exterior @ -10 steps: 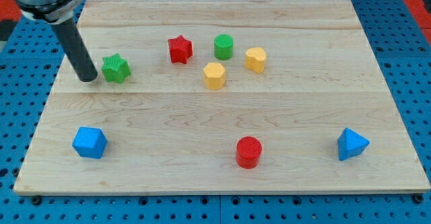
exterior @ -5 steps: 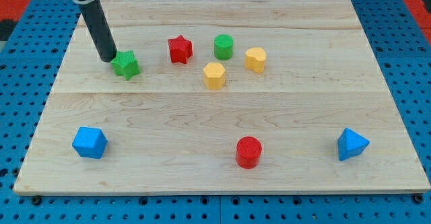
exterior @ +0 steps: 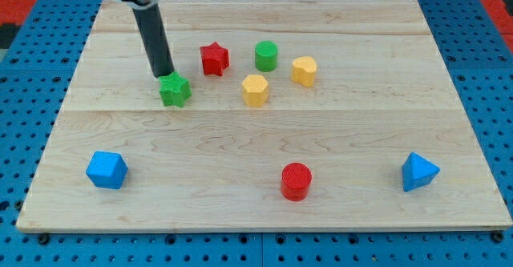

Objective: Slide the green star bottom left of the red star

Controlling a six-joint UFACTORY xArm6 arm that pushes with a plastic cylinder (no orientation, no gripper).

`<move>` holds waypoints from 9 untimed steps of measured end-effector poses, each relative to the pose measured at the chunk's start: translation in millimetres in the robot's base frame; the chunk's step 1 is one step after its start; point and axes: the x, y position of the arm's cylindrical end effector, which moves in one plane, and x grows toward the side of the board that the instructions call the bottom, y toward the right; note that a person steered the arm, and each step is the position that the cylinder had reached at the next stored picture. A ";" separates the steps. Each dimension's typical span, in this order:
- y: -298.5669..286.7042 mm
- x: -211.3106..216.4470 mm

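The green star (exterior: pixel 175 90) lies on the wooden board (exterior: pixel 264 187), down and to the left of the red star (exterior: pixel 214 59). My tip (exterior: pixel 163 74) touches the green star's upper left side. The dark rod rises from there to the view's top. The red star stands about a block's width up and to the right of the green star.
A green cylinder (exterior: pixel 267 56), a yellow hexagonal block (exterior: pixel 304 71) and a yellow heart-shaped block (exterior: pixel 255 90) stand right of the red star. A blue block (exterior: pixel 107 170) is at bottom left, a red cylinder (exterior: pixel 296 181) at bottom middle, a blue block (exterior: pixel 418 171) at bottom right.
My tip has moved right and slightly up, then down, pushing the green star to the right and a little down, closer to the red star.
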 end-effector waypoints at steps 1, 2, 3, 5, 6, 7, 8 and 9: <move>-53.0 -24.4; -79.7 7.6; -65.7 30.4; 1.9 86.0; 20.6 79.9; 30.7 73.7; -8.6 79.4; -82.5 62.6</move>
